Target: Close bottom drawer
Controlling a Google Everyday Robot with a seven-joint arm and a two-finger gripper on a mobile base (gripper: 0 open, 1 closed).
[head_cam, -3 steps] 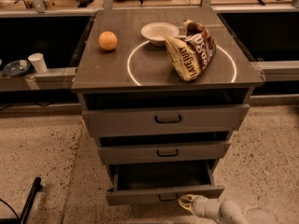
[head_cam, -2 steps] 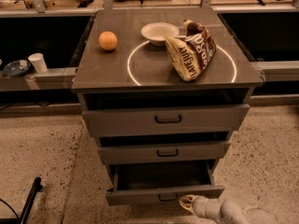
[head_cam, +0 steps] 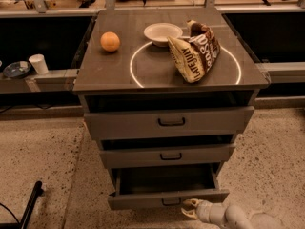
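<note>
The bottom drawer (head_cam: 143, 200) of the grey cabinet is pulled out, showing its dark inside. Its flat grey front has a small black loop handle (head_cam: 170, 202). My gripper (head_cam: 189, 208) is at the bottom of the camera view, just right of the handle and close against the drawer front, on a white arm coming in from the lower right. Its pale fingers (head_cam: 191, 203) are wide apart and hold nothing. The middle drawer (head_cam: 167, 155) and top drawer (head_cam: 169, 122) above are nearly closed.
On the cabinet top sit an orange (head_cam: 110, 41), a white bowl (head_cam: 163, 33) and a brown chip bag (head_cam: 194, 51). A white cup (head_cam: 38, 64) and a dark dish (head_cam: 17, 69) sit on a ledge at left. A black bar (head_cam: 31, 203) leans at lower left.
</note>
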